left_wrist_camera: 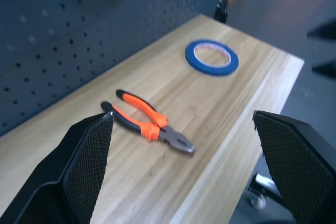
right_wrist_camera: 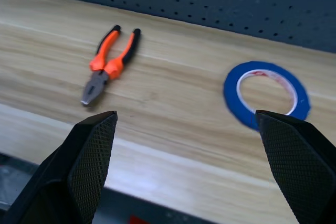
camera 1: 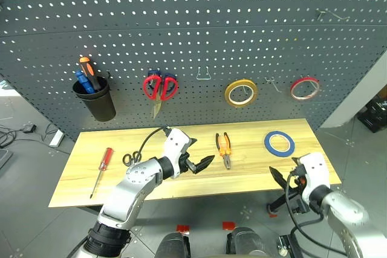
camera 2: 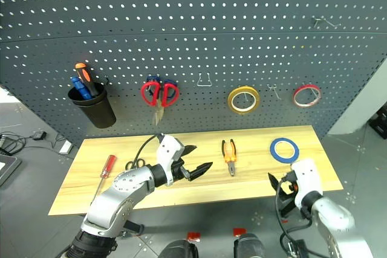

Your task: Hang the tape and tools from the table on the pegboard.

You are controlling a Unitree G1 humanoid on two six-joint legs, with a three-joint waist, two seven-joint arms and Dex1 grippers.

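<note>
Left gripper (camera 1: 204,162) spread wide, empty, hovering over the table (camera 1: 254,176) just left of the pliers (camera 1: 225,149). Right gripper (right_wrist_camera: 184,166) also wide, empty, off the near right edge. Blue tape (camera 1: 279,143) flat, far right. Screwdriver (camera 1: 101,170) and small scissors (camera 1: 131,159) lie left. Head views show the pegboard (camera 1: 199,22) with red scissors (camera 1: 159,87), yellow roll (camera 1: 240,93), red roll (camera 1: 304,88); wrist views show pliers and tape close.

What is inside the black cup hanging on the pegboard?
The black cup holds an orange-and-black handle and a blue handle, both sticking above the rim. Their lower ends are covered by the cup wall.
</note>
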